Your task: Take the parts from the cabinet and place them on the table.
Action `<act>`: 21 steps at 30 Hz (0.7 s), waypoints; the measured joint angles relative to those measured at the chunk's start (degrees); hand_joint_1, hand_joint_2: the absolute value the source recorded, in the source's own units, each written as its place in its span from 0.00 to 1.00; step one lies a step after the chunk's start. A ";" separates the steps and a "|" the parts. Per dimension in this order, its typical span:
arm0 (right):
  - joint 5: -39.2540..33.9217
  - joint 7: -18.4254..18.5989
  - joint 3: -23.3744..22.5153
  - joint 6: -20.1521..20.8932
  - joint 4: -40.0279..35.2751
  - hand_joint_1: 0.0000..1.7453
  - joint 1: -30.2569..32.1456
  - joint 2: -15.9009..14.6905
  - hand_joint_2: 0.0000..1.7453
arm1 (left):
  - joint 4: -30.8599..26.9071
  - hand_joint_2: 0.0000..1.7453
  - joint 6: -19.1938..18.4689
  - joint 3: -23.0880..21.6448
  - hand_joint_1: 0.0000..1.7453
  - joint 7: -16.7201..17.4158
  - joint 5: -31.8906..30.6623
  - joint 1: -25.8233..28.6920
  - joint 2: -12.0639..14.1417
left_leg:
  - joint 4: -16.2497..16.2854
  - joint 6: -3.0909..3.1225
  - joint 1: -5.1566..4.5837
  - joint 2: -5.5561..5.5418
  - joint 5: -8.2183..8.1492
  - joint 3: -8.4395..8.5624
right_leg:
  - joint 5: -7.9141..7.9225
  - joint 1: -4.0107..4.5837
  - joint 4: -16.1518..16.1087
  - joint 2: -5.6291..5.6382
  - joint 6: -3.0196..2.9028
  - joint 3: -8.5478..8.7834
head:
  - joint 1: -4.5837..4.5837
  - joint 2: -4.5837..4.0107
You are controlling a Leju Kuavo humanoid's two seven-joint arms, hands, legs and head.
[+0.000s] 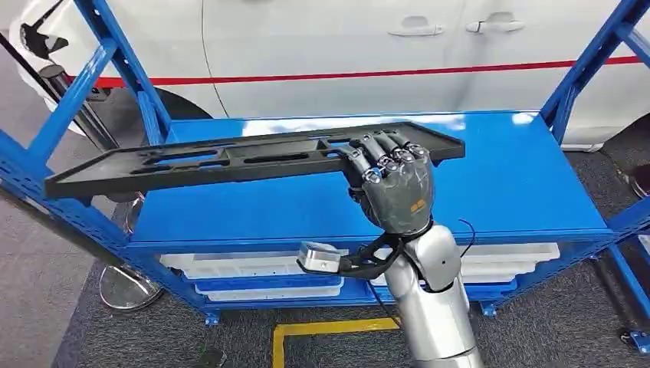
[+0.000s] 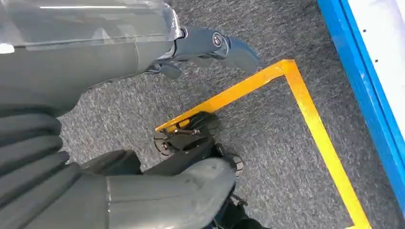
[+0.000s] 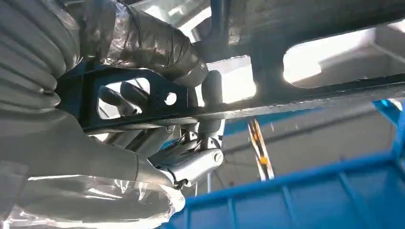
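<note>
1. Long black panel [image 1: 230, 157]: you saw it held level above the blue shelf top [image 1: 506, 184], one end reaching past the rack's left post.
2. Right hand [image 1: 391, 180]: fingers wrapped over the panel's near edge, clamped on it.
3. Left hand [image 2: 143, 191]: hung over grey carpet [image 2: 282, 157] near yellow tape [image 2: 310, 114]; its fingers were open.
4. White car [image 1: 345, 46]: stood behind the rack.

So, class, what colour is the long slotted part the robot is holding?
Black; the slotted part shows best in the head view.
</note>
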 joint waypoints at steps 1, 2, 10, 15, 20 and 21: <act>-0.72 -0.72 0.00 0.02 -0.50 1.00 0.03 0.41 1.00 | 0.00 1.00 0.07 -0.07 0.00 -0.02 0.20 -0.06 0.04 | 1.48 -0.30 0.07 0.02 -1.21 -0.38 | 0.00 -0.05 -0.19 -0.04 -0.23 0.18 | 0.00 0.00; -1.78 -1.49 0.00 0.02 -0.92 1.00 0.06 0.68 1.00 | 0.00 1.00 0.18 -0.09 0.00 -0.09 0.24 -0.16 0.07 | 4.68 -0.53 0.13 0.01 -3.23 -1.81 | 0.00 -0.06 -0.23 -0.12 -0.41 0.22 | -0.02 0.00; -5.73 -3.79 -0.13 0.04 -2.15 1.00 1.49 1.38 1.00 | -0.07 1.00 3.28 -1.42 0.00 -0.46 -1.25 -0.37 0.57 | 0.15 -0.89 0.60 0.09 0.06 0.48 | -0.34 -0.08 0.29 -0.06 -0.06 0.32 | 0.02 0.00; -6.43 -3.92 -0.17 0.04 -2.45 1.00 1.55 1.42 1.00 | -0.07 1.00 2.58 -1.75 0.00 -0.68 -0.15 -0.27 0.66 | -1.19 1.04 0.48 -0.11 0.90 0.85 | -0.04 0.38 -0.04 -0.05 1.69 0.24 | 0.04 0.00; -7.24 -4.01 -0.20 0.02 -2.78 1.00 1.95 1.38 1.00 | -0.07 1.00 2.34 -1.75 0.00 -0.37 0.55 0.08 0.66 | -1.40 2.03 0.07 0.08 1.10 0.76 | -7.91 0.19 15.19 -0.07 2.09 -6.83 | 0.04 0.00; -7.44 -4.03 -0.20 0.04 -2.78 1.00 2.15 1.34 1.00 | -0.07 1.00 2.47 -1.75 0.00 -0.09 0.87 0.32 0.66 | -1.38 2.03 -0.02 0.07 1.10 0.77 | -7.64 0.19 16.33 -0.07 2.02 -7.36 | 0.02 0.00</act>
